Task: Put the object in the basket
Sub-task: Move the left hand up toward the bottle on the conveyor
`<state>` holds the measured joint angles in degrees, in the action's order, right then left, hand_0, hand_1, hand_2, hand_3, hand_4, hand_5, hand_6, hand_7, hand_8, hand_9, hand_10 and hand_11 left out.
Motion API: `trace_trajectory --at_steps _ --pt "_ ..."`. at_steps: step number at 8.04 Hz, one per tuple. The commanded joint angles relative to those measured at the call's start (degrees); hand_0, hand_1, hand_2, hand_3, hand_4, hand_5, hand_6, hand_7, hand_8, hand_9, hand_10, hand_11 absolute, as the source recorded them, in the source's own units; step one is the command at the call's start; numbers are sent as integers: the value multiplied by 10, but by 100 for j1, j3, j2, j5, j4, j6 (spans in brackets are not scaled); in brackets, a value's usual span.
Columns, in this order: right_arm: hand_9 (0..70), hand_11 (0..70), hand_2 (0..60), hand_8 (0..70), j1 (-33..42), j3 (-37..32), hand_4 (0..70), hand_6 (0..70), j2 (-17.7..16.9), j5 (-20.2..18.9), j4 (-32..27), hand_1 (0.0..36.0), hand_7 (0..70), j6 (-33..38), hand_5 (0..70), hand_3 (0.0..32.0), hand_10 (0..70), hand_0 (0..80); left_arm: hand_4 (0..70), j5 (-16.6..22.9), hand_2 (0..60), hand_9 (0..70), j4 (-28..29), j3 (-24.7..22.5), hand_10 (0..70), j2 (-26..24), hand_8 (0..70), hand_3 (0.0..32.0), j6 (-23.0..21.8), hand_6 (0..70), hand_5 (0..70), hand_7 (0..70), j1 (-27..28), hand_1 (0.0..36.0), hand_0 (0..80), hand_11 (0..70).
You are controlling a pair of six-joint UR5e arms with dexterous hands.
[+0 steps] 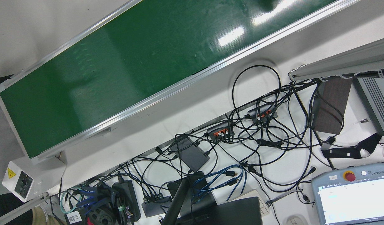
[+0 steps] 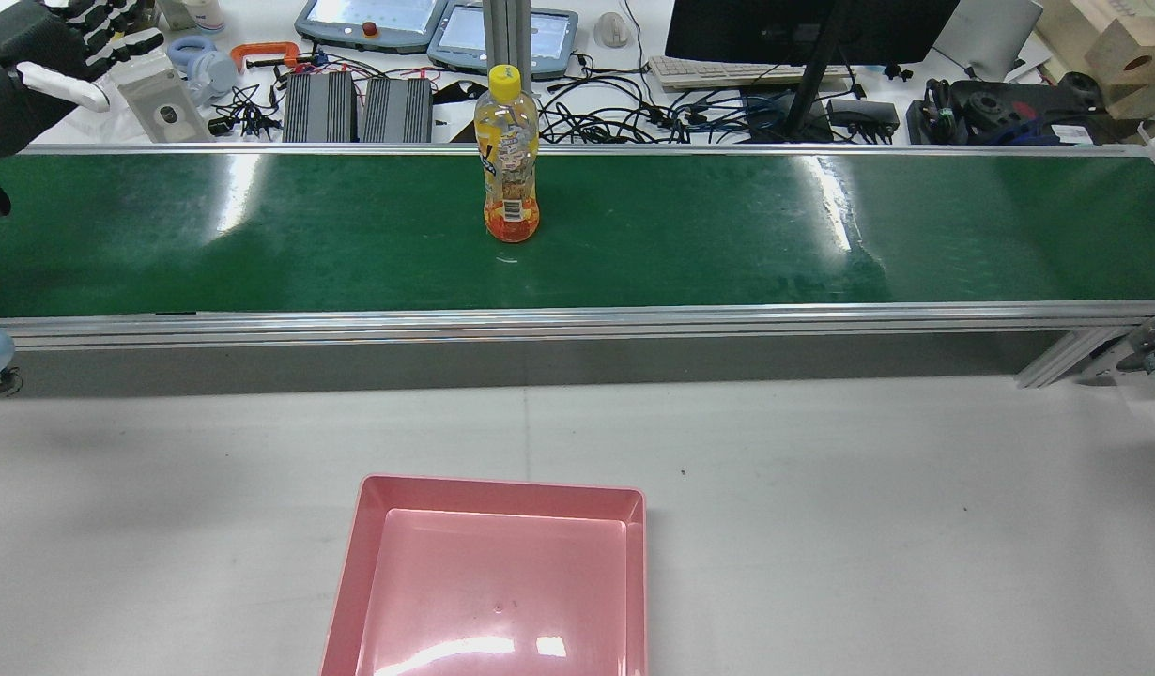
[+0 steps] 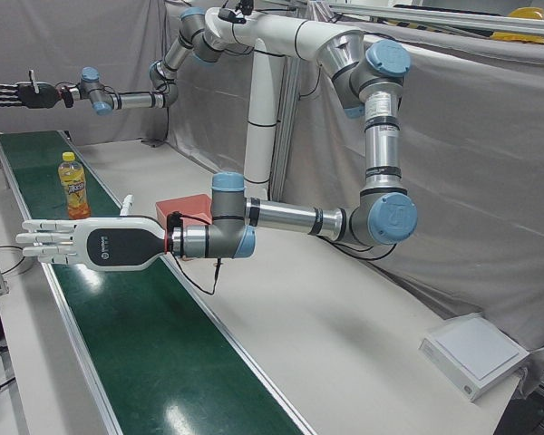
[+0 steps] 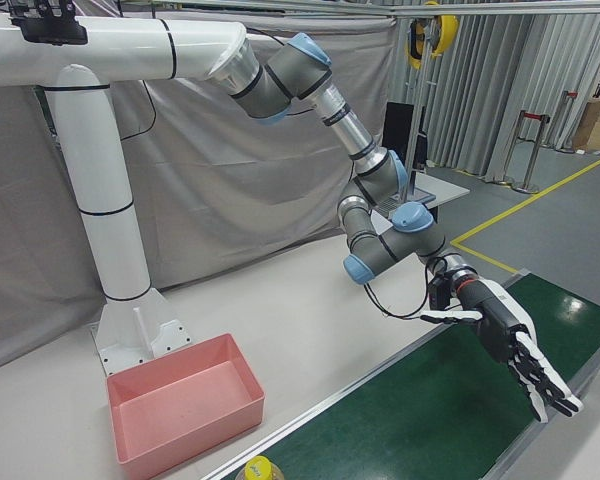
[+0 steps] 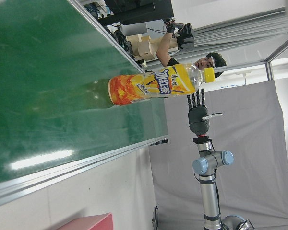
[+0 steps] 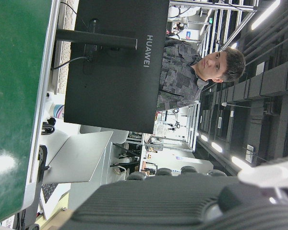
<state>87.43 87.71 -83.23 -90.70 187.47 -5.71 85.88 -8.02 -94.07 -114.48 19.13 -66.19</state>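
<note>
The pink basket (image 2: 350, 563) is empty. The bottle (image 2: 509, 160), upright on the belt (image 2: 822, 244), is probably light and slippery; grip its mid-body. Left hand (image 3: 72, 245) and right hand (image 4: 515, 350): splayed, empty.

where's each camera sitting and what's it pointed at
Front view: overhead, belt end and cables; no arm.
Rear view: high behind; bottle, basket, left hand in corner.
Left-front view: corner, along belt; left hand near, right hand far.
Right-front view: opposite corner; left hand, basket.
Left hand view: sideways; bottle, right hand.
Right hand view: sideways; monitor, right hand.
Rear and left-front share the bottle.
</note>
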Motion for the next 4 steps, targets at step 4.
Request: trace_trajectory --at_steps 4 --pt "0 0 0 0 2 0 0 0 0 0 0 0 0 0 0 0 0 0 42 -71 0 6 178 55 80 -188 0 0 222 1 33 0 413 48 515 132"
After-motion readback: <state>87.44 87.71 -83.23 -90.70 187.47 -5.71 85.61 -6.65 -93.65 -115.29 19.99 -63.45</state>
